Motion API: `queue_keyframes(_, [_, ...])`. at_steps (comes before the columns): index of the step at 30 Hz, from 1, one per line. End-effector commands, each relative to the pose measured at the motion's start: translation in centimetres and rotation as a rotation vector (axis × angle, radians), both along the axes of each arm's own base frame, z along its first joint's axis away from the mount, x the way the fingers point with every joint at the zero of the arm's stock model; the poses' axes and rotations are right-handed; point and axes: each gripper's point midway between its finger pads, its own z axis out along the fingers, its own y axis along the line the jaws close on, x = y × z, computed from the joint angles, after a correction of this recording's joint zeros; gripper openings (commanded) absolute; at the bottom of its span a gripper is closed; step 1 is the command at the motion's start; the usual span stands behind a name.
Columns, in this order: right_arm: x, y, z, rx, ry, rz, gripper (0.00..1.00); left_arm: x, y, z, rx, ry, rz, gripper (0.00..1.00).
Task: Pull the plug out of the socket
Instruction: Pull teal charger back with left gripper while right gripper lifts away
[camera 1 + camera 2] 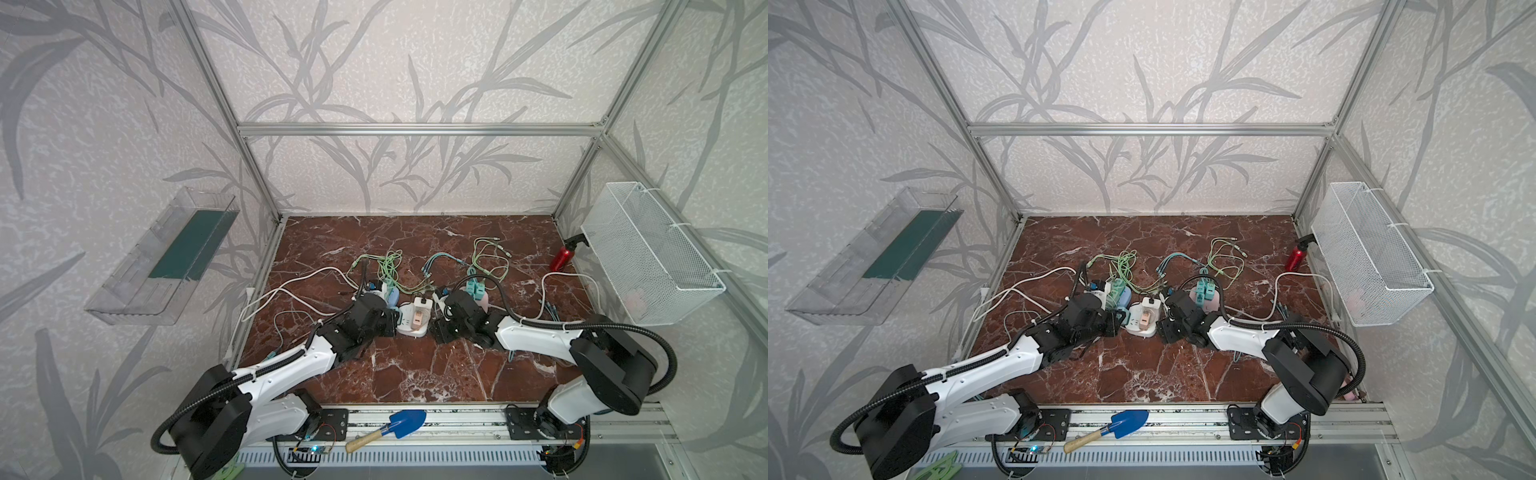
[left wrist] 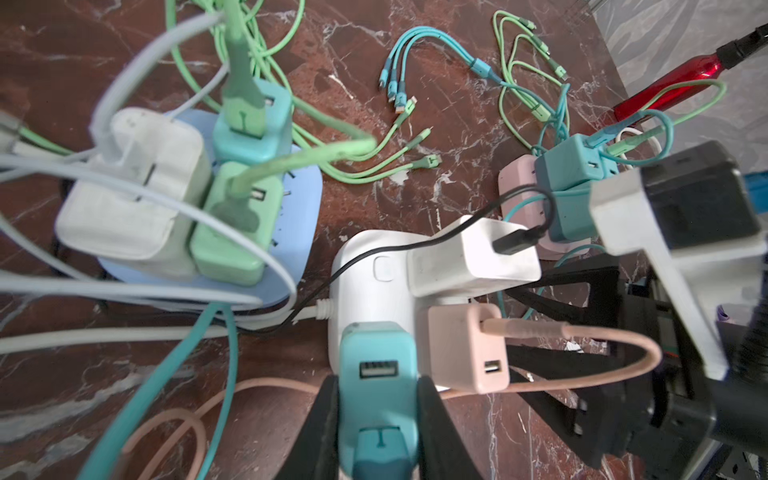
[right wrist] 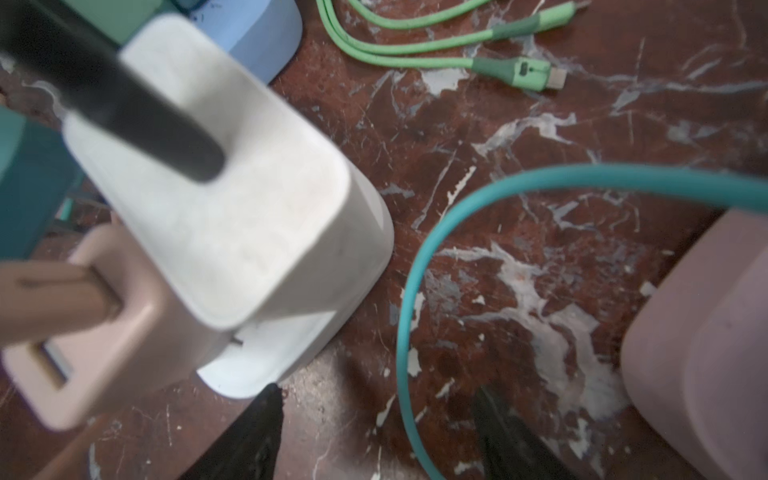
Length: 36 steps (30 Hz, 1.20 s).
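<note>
The plug (image 2: 376, 353) is a teal charger already pulled off the white socket (image 2: 365, 274), a small power strip in the middle of the marble floor (image 1: 413, 332) (image 1: 1136, 330). My left gripper (image 2: 378, 380) is shut on the plug, one black finger flat on each side. A white charger (image 2: 469, 257) and a pink charger (image 2: 461, 345) stand in the same socket. My right gripper (image 3: 378, 390) is open low beside the socket's other side (image 3: 266, 361). Only a loose teal cable (image 3: 405, 332) runs between its fingers.
A blue power strip (image 2: 299, 216) full of white and green chargers lies to the left. A pink strip (image 2: 515, 178) with teal chargers lies to the right. Loose green and teal cables (image 1: 386, 266) trail behind. A red bottle (image 1: 561, 255) and wire basket (image 1: 648, 253) are at the right.
</note>
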Motion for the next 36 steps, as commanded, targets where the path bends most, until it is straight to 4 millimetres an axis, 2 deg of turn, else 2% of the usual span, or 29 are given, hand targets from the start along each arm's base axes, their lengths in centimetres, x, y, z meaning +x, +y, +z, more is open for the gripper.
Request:
queue_keyframes(1, [-0.9, -0.4, 0.9, 0.006, -0.009, 0.018, 0.72, -0.1, -0.3, 1.1, -0.101, -0.012, -0.011, 0.00])
queue_keyframes(10, [-1.5, -1.0, 3.2, 0.060, -0.075, 0.014, 0.72, -1.1, -0.4, 1.3, -0.202, 0.012, -0.040, 0.01])
queue_keyframes(17, [-2.1, -1.1, 3.5, 0.084, -0.088, 0.008, 0.72, -2.8, 0.3, 0.6, -0.286, 0.035, -0.018, 0.01])
queue_keyframes(25, [-2.1, -0.7, 3.6, 0.091, -0.090, 0.013, 0.72, -4.9, 1.1, -1.5, -0.296, 0.105, -0.024, 0.01])
queue_keyframes(36, [-2.2, -0.1, 3.9, 0.093, -0.101, 0.015, 0.72, -5.6, 0.6, -4.5, -0.302, 0.207, -0.020, 0.04])
